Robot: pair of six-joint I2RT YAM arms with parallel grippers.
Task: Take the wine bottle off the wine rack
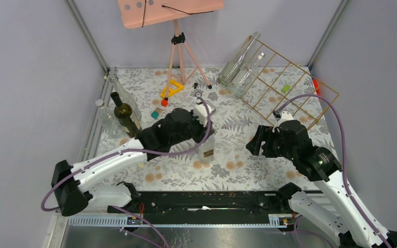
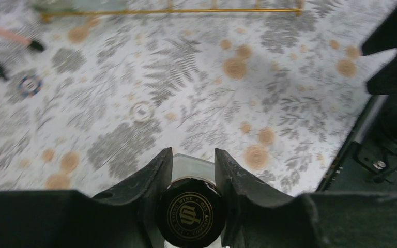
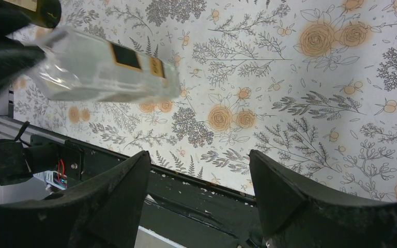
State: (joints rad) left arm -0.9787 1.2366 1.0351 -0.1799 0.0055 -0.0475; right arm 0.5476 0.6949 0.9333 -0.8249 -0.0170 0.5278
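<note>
Clamping bottle cap: L gripper.

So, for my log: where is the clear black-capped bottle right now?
The bottle is mid-table in the top view, held by its cap in the left end effector, well clear of the rack at the far right.

The left gripper pinches a black, gold-stamped bottle cap at six o'clock; the wine rack's wire spans twelve o'clock.
</note>
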